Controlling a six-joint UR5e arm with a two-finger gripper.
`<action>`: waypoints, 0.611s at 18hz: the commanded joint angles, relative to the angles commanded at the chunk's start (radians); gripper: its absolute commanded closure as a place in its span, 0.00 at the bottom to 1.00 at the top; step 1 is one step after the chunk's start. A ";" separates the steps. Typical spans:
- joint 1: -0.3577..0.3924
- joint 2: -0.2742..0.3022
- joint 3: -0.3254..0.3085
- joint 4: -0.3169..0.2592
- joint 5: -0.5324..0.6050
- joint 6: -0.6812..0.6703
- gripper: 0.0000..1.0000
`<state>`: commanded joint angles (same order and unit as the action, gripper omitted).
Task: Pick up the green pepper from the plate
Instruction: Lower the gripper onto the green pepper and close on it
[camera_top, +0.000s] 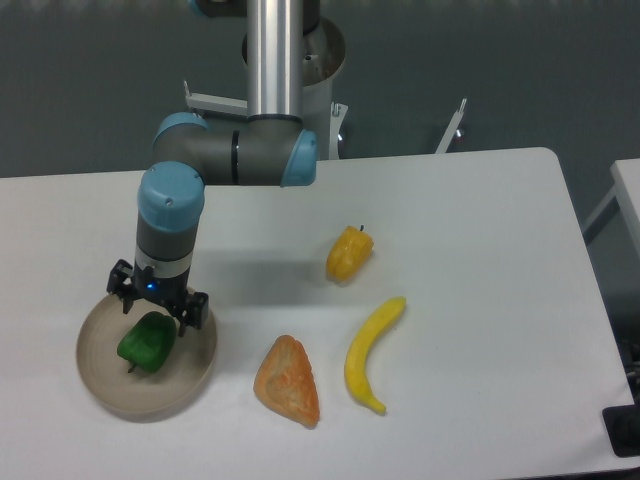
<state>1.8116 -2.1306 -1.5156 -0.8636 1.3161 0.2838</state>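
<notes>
Camera view, fixed, looking down on white table (480, 210) from its front edge. Landmark for all positions: plate (100, 385), a round beige-grey dish with raised rim, near the table's front-left corner.

Green pepper (147, 344): glossy, bright green, lying inside the plate, slightly above and right of the dish's centre, tipped on its side with short stem pointing toward the plate's front rim. Resting on the plate floor as far as can be judged; not visibly raised.

Gripper (158, 312): black, small blue light on its body, positioned directly over the plate's upper half, immediately above the pepper and overlapping its top edge. Fingers (190, 318) open and still above the pepper, not yet down around it. Not closed on the pepper.

Arm (170, 215): grey links with light-blue joint caps, wrist standing vertically above the plate, elbow link running right from there to a silver upright column behind the plate, toward the table's rear.

Other items, all right of the plate and apart from it:
- Orange, roughly triangular textured piece (289, 380), just beside the plate's right rim, not touching.
- Yellow banana (370, 355), further right, lying roughly lengthwise toward the front edge.
- Yellow-orange pepper (349, 253), right of and behind the plate, well apart.
</notes>
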 joint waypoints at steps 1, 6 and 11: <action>0.000 -0.003 0.000 0.000 0.000 0.000 0.00; -0.002 -0.011 0.009 0.002 -0.002 0.003 0.03; -0.002 -0.005 0.006 0.002 -0.002 0.009 0.27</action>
<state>1.8101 -2.1353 -1.5094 -0.8621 1.3146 0.2930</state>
